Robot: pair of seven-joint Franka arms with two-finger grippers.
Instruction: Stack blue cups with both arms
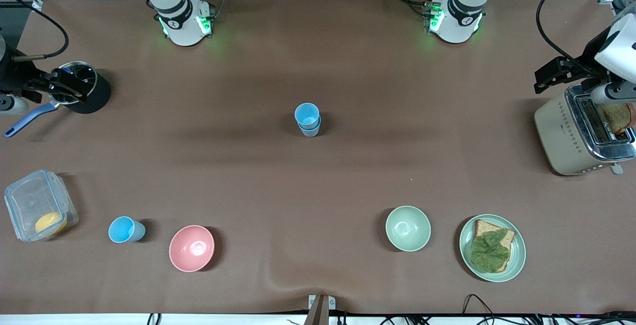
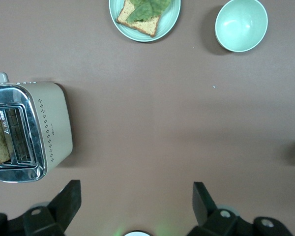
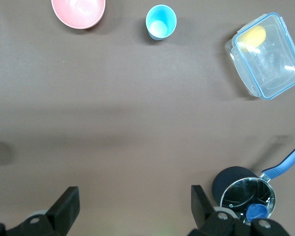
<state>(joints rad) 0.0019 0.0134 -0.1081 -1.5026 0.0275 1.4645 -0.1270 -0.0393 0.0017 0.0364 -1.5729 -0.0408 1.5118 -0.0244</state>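
Observation:
Two blue cups [image 1: 307, 119] stand nested, one in the other, at the middle of the table. A third blue cup [image 1: 125, 229] stands alone between the pink bowl [image 1: 192, 248] and a clear container, near the front camera; it also shows in the right wrist view [image 3: 161, 22]. My right gripper [image 1: 64, 85] is open and empty, up over the black pot at the right arm's end; its view shows its spread jaws [image 3: 134, 202]. My left gripper [image 1: 559, 72] is open and empty, up beside the toaster at the left arm's end [image 2: 136, 197].
A black pot [image 1: 82, 91] with a blue handle, a clear lidded container [image 1: 37, 205] with a yellow thing in it, a pale green bowl [image 1: 408, 228], a green plate [image 1: 516, 255] with bread and lettuce, and a toaster [image 1: 571, 133] holding bread stand round the table's edges.

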